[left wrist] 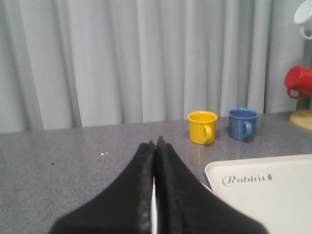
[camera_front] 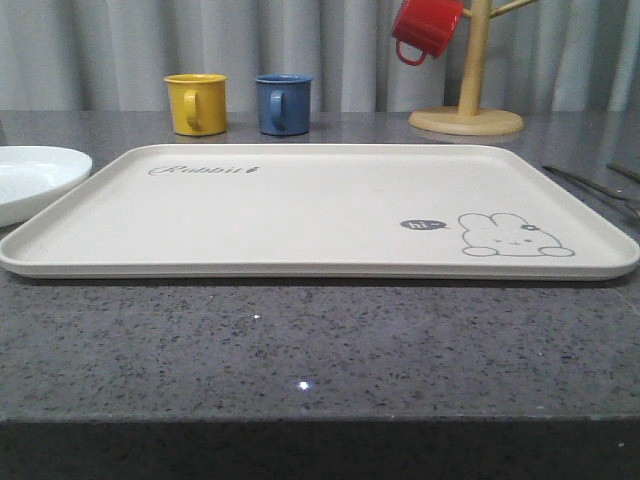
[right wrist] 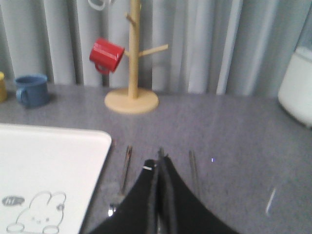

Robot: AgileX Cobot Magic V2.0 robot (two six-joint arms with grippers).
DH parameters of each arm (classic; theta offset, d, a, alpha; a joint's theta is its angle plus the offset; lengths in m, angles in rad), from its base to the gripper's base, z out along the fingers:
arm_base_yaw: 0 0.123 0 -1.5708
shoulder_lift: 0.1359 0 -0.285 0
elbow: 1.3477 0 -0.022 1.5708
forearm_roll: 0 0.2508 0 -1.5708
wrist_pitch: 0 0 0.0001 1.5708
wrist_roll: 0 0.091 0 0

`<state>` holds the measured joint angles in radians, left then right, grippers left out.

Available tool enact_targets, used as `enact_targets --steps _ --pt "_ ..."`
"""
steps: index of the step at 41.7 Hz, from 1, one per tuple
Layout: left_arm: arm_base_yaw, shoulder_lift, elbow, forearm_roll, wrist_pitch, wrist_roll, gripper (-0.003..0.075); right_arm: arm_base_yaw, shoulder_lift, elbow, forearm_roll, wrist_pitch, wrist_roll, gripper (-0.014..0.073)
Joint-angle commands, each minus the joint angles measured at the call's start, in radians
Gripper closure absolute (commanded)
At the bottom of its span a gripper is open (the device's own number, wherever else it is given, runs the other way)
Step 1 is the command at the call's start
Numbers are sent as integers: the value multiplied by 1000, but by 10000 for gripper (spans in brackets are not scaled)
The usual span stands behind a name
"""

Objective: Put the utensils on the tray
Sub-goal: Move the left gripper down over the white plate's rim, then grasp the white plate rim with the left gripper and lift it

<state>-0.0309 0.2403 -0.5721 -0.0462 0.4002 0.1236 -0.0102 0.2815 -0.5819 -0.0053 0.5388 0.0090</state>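
Silver utensils (right wrist: 126, 163) lie on the grey counter just right of the tray (camera_front: 300, 215), long axes running away from the robot. Right gripper (right wrist: 159, 155), fingers pressed together and holding nothing, points nearly level, short of them, far nearer than the equally closed left gripper (left wrist: 155, 145).

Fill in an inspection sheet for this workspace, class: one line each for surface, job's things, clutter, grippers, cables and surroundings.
Surface: grey speckled countertop.
Job's things: cream tray with nothing on it; metal utensils lying on the counter beside the tray's right edge.
Clutter: yellow mug, blue mug, white plate left of the tray, red mug hanging on a wooden mug tree, white container far right.
Grippers: left gripper shut, holding nothing; right gripper shut, short of the utensils.
Cables: nothing seen.
Surroundings: grey curtain behind the counter.
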Motion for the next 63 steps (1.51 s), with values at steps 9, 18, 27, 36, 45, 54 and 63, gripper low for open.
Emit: enact_targets --steps 9,18,27,36,45,54,63 --pt "3 160 -32 -8 -11 0 738 -4 200 -47 -6 93 -9 662" --pt "3 225 -28 -8 13 0 732 -4 250 -47 5 98 -9 614" --pt "3 291 -36 -8 61 0 329 -4 250 -47 5 97 -9 184" --pt "3 425 -162 31 294 0 262 -4 250 -47 5 100 -9 148" --pt "23 651 -291 46 378 0 262 -4 250 -47 5 100 -9 148" --pt "196 894 -419 -102 411 81 263 -4 250 -47 5 100 -9 148" --pt "390 1072 -478 -429 414 318 264 -4 250 -47 5 100 -9 148"
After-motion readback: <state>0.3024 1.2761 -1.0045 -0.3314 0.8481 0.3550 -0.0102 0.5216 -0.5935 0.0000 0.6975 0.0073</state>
